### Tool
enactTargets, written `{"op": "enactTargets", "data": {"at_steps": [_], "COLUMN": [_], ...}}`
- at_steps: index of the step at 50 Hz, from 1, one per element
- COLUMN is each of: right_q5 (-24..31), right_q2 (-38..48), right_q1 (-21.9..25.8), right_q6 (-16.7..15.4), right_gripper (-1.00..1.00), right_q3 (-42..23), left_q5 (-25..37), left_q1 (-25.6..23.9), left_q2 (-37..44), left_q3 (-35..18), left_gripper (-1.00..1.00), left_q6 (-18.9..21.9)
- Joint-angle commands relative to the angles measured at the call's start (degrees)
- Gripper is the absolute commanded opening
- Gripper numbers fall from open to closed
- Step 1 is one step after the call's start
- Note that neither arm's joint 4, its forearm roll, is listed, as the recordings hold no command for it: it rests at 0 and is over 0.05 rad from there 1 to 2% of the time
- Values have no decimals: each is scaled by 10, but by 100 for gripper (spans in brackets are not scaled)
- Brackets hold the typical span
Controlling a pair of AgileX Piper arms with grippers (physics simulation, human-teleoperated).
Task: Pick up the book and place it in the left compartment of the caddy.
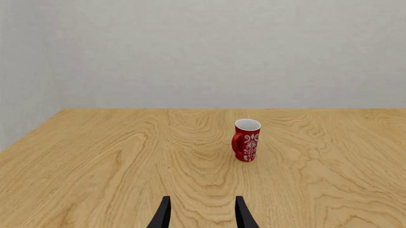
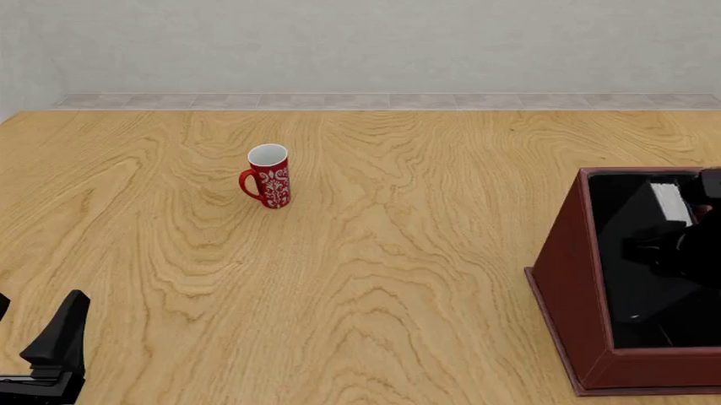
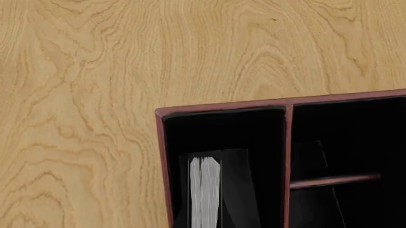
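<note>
front: high, faces table's (image 2: 372,253) far edge | left wrist: low, level, shares mug (image 1: 246,140) with front | right wrist: straight down on caddy (image 3: 222,110), also in front

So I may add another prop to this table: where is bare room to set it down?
Bare wood lies between the red mug and the caddy, and between the mug and the left gripper. The crowded spot is the caddy's left compartment, where the book stands.

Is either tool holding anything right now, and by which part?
Left tool is open and empty. The book stands inside the caddy; the right tool's hold cannot be told.
</note>
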Motion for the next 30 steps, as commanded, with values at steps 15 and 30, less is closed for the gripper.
{"op": "enactTargets", "data": {"at_steps": [15,30], "right_q5": [-44,-61], "right_q2": [25,30], "right_q1": [-9,-23], "right_q6": [8,5], "right_gripper": [-100,-100], "right_q3": [22,38], "left_q5": [0,0], "left_q1": [0,0], "left_q2": [0,0], "left_q3": [0,0], "left_gripper": [100,100], "left_q6": [0,0]}}
